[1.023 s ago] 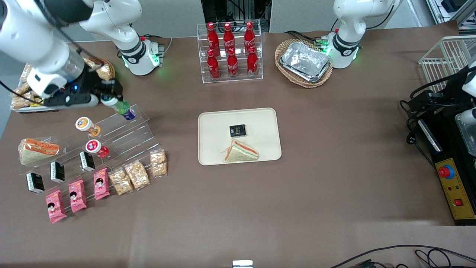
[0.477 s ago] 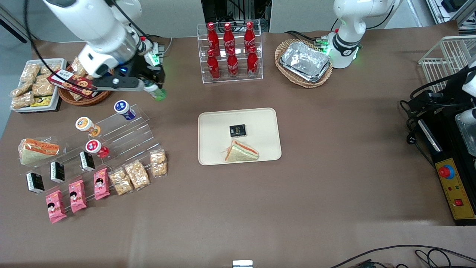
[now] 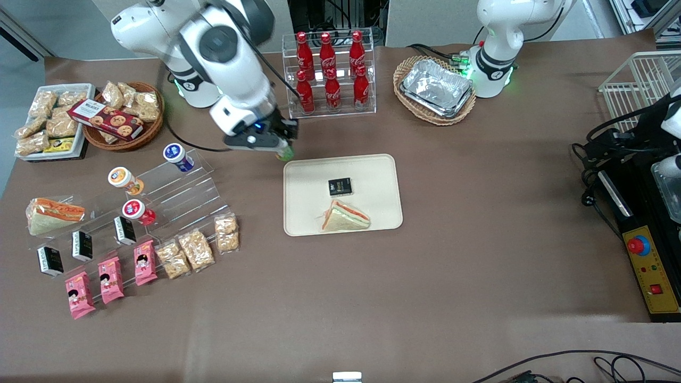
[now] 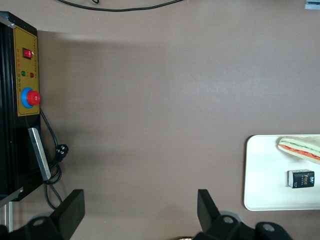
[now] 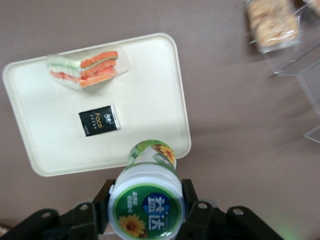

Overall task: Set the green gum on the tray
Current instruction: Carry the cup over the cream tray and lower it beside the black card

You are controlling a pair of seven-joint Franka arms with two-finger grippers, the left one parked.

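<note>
— So, nearest the front camera first: what sits on the tray (image 3: 372, 175)?

— A wrapped sandwich (image 3: 345, 217) at about six o'clock of the tray's middle, and a small black packet (image 3: 340, 186) just farther from the camera, apart from the sandwich.

— And the green gum (image 5: 148, 192)?

— Held in the air. The claw (image 3: 282, 146) pinches it by the lid, one finger on each side, lid toward the wrist camera. In the front view the bottle (image 3: 285, 155) hangs over the tabletop (image 3: 479, 266) just outside the tray's corner, at roughly ten o'clock from the black packet.

— Which step is that, then?

— The carry, I'd say; picking looks done, placing isn't. The blue-bodied bottle (image 3: 177, 157) rests on the clear stepped rack, toward the working arm's end.

— Next move?

— Probably travel inward over bare tray, near the corner at ten o'clock, clear of packet and sandwich, then lower until the base touches and spread the fingers.
</note>
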